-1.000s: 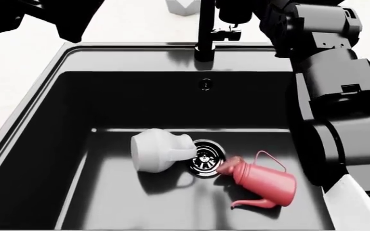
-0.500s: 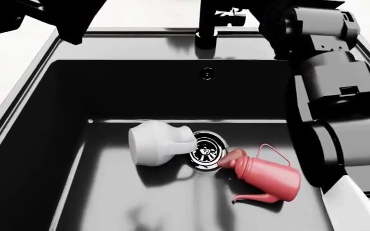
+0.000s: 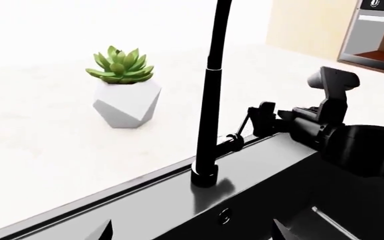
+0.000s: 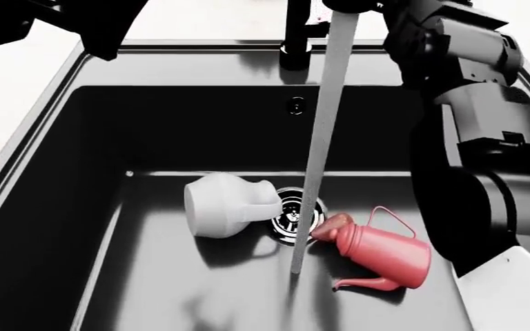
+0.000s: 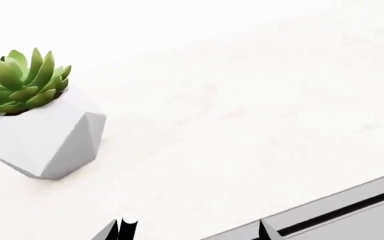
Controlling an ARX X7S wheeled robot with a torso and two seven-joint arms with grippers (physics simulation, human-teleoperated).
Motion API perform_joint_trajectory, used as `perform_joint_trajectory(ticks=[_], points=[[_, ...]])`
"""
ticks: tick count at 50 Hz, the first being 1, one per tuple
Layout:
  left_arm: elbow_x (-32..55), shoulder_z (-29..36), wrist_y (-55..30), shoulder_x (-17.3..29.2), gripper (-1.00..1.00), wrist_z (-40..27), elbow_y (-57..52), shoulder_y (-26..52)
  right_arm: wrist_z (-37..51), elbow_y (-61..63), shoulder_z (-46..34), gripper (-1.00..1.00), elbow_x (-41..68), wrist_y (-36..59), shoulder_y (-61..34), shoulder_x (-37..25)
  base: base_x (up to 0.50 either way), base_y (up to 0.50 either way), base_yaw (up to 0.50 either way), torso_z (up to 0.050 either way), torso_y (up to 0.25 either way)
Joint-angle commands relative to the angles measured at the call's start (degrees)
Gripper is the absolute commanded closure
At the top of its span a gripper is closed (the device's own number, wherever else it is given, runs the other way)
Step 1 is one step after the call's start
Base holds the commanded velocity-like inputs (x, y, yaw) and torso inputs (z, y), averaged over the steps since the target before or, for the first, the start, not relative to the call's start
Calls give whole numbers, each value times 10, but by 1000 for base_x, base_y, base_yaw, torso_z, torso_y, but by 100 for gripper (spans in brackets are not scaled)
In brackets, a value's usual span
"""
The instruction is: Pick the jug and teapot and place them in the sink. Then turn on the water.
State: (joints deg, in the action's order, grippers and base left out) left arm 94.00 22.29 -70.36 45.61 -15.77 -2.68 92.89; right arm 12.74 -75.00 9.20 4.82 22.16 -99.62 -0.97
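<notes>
Half a second ago no stream showed in the head view; now the water (image 4: 319, 138) falls as a straight, pale grey, translucent column from the top centre of the frame down to the floor of the sink (image 4: 63, 207), landing just in front of the round metal drain (image 4: 295, 215). With both vessels already in the basin, I judge the task essentially done. The jug (image 4: 219, 205), smooth matt white-grey ceramic with a bulbous body and narrower neck, lies on its side at centre left, its mouth toward the drain. The teapot (image 4: 380, 253), glossy pink-red and tapered, lies tipped over at lower right, its knobbed lid near the drain and its thin curved spout pointing to lower left. The sink is a deep rectangular black basin, faintly reflective, with a steel rim. In the left wrist view the tall black tap (image 3: 211, 100) rises as a slim tube from the rim, and the right tool (image 3: 262, 120) sits at its side lever, though whether it is closed on the lever I cannot tell. The left tool's state is also unclear. Behind, on the white tabletop (image 3: 38, 145), stands a faceted white pot (image 3: 125, 104) holding a green succulent (image 3: 120, 66).
</notes>
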Motion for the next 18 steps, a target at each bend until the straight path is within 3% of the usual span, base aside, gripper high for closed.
perform_joint_trajectory(ticks=[1,18], points=[[-2,1,5,1,-100,6,-2,-1,46,0,50,-100,-43,-5,4,-18,0,0,0,0,0],[-33,-21,59,2,-100,10,-28,-28,-47,0,75,-100,-42,11,-40,-37,0,0,0,0,0]])
